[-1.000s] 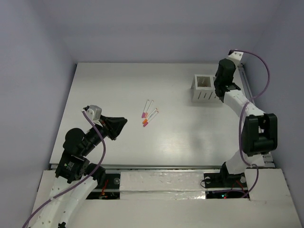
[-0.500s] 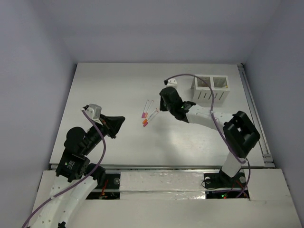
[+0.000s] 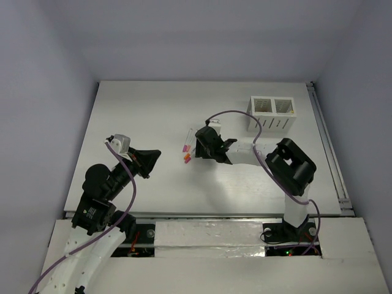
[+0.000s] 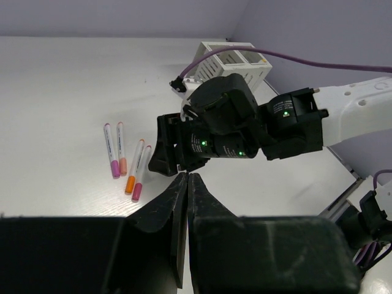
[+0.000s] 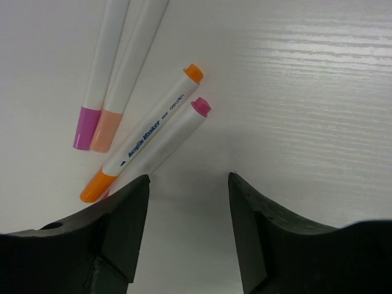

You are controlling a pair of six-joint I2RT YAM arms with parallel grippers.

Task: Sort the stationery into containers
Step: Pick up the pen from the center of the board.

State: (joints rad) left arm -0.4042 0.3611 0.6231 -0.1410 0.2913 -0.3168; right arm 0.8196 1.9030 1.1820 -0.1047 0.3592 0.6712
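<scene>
- Left gripper (image 4: 188,177): matte black, two long wedge-shaped fingers (image 4: 174,208).
- Behind it: pale grey camera block (image 3: 120,144), left purple cable (image 3: 132,187), black joints, then white links toward the base.
- Right gripper (image 5: 188,187): black, thick blunt fingers (image 5: 125,211); small round hole low on one.
- Behind it: black housings with green lights (image 4: 203,145), white link (image 4: 367,113), right purple cable (image 3: 233,112).

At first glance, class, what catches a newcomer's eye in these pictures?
Four thin white pens with pink and orange caps lie mid-table, the black right gripper open beside them. A white two-compartment box holder stands far right; the left gripper is shut, near left.
</scene>
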